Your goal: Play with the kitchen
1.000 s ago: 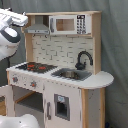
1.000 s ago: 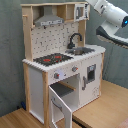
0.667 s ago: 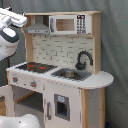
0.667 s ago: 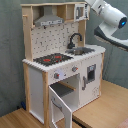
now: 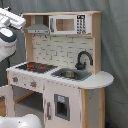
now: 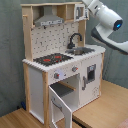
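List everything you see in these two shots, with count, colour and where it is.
Toy kitchen: one, white and light wood, centre of both exterior views.
Hob: one, black and red, on the countertop.
Sink: one, grey, beside the hob.
Faucet: one, black, behind the sink.
Microwave: one, white, top shelf.
Hood: one, grey, above the hob.
Lower door: one, white, swung open.
Robot arm: one, white, near the kitchen's top.
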`<move>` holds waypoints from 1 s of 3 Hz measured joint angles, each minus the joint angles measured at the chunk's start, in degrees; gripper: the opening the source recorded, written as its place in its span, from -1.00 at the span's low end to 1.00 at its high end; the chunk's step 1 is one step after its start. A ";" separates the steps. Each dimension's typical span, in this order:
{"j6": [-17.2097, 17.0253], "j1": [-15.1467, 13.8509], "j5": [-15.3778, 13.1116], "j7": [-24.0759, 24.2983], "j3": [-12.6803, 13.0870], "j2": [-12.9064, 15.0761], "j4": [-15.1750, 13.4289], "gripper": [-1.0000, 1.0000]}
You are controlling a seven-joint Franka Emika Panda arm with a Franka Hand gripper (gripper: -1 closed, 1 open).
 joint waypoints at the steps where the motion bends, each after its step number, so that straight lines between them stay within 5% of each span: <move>1: -2.17 -2.22 0.00 5.00 0.21 -2.37 1.73 1.00; 3: -7.66 -6.04 0.00 14.77 0.58 -7.23 5.26 1.00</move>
